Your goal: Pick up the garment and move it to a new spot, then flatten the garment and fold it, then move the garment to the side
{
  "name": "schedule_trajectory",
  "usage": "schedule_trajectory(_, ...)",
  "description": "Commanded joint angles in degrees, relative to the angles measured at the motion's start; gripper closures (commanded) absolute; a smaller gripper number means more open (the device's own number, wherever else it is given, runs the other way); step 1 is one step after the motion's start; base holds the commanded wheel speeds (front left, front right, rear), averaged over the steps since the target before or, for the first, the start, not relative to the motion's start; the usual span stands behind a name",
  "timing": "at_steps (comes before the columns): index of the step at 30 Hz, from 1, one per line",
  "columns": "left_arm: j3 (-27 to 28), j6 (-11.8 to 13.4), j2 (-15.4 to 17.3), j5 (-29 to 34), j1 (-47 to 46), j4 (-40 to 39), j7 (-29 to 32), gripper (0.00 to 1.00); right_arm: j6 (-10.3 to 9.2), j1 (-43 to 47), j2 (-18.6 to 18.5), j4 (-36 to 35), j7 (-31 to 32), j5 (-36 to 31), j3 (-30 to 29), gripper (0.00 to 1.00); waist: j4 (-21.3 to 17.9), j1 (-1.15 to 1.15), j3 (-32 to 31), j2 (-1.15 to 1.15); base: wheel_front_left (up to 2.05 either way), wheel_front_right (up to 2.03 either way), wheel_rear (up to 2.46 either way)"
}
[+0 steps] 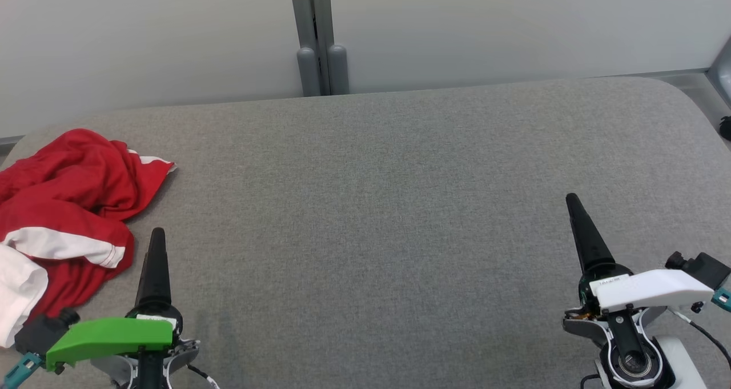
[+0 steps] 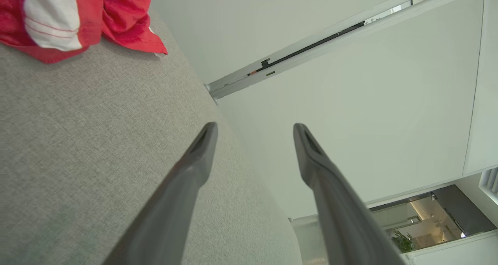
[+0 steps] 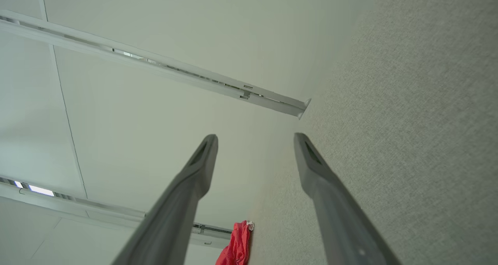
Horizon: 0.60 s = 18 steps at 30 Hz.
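Left gripper is poised at the near left of the grey fabric-covered table, its two fingers spread apart with nothing between them. At the near right, the right gripper is likewise spread and empty. Crumpled at the table's left edge, the red-and-white garment lies just left of the left gripper, not touching its fingers, and well apart from the right gripper.

A grey fabric-covered desk spans the scene. Behind its far edge stand pale wall panels, joined by a grey post.
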Motion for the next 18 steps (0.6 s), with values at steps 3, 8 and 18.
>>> schedule_trajectory(3,-0.39,0.56,0.38,7.03,-0.72,-1.9,-1.09,0.0,0.02,-1.32,-0.68,-1.61,-1.16,-5.9,0.74,0.0,0.07,0.0,0.05,0.0,0.0,0.0,0.0)
schedule_trajectory(8,-1.9,1.96,0.41,15.79,-0.34,-2.72,-2.06,0.0,0.02,-1.36,-0.67,-2.01,-2.14,-13.67,0.74,0.0,0.2,0.0,0.08,0.0,0.0,0.0,0.0)
schedule_trajectory(18,-4.33,3.99,0.45,27.68,-0.34,-3.19,-3.94,0.0,0.03,-1.4,-1.35,-1.17,-4.05,-28.03,2.84,0.0,0.71,0.0,0.04,0.0,0.0,0.0,0.0)
